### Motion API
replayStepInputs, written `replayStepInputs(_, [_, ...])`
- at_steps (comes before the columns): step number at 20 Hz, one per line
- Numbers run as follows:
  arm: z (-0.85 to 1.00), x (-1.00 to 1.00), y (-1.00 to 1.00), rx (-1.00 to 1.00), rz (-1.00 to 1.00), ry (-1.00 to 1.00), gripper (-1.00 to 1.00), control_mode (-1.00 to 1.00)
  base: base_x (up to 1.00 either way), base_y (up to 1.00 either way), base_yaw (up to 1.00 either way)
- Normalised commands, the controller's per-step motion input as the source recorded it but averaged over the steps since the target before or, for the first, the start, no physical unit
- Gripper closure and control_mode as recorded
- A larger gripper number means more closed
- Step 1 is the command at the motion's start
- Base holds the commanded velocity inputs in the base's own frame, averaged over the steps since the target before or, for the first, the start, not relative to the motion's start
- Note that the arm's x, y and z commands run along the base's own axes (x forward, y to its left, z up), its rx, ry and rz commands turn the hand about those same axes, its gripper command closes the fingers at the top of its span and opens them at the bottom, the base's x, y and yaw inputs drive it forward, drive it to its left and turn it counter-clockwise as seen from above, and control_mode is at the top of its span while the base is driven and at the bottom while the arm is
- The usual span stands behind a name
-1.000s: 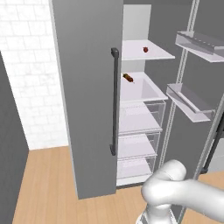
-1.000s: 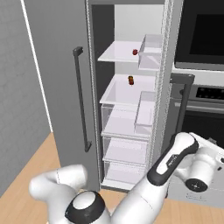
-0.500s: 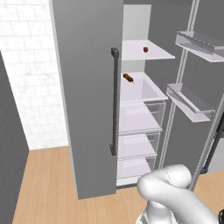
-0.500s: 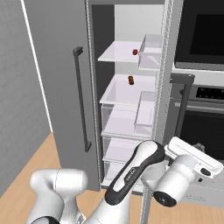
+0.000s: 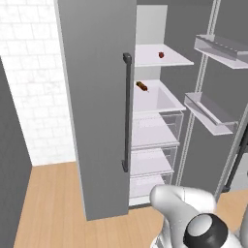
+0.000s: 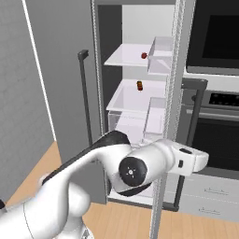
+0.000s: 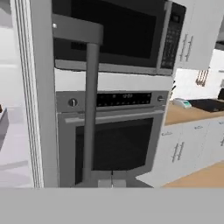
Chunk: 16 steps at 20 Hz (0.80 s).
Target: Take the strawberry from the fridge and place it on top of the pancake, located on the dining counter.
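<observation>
We see strawberry [image 5: 161, 55] on top fridge [image 5: 97, 106] shelf, upper middle of left base frame; upper center in right base view too. Gripper [image 7: 112, 183] at bottom center of hand view, jaws closed, nothing held, facing oven [image 7: 118, 140] beside open door. Berry well apart, up and away from it.

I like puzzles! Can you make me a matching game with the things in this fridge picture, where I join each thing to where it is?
Things:
1. tiny dark red round strawberry
2. long brown-red sausage-like item
3. long dark vertical bar handle
4. clear plastic drawers

Places:
A. on the closed grey fridge door
B. top white shelf
C. below both white shelves
D. second white shelf down

Pairs: 1-B, 2-D, 3-A, 4-C
</observation>
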Motion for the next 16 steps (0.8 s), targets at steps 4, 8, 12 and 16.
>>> replayStepInputs(4, [0.69, -0.41, 0.92, 0.33, 0.25, 0.48, 1.00, -1.00, 0.00, 0.00, 0.00])
replayStepInputs(8, [0.61, -0.26, 0.82, 0.39, 0.20, 0.30, 1.00, -1.00, 0.00, 0.00, 0.00])
replayStepInputs(12, [0.16, 0.00, 0.77, 0.37, 0.03, 0.08, 1.00, -1.00, 0.00, 0.00, 0.00])
replayStepInputs(16, [0.00, -0.01, 0.97, 0.23, 0.00, 0.00, 1.00, -1.00, 0.00, 0.00, 0.00])
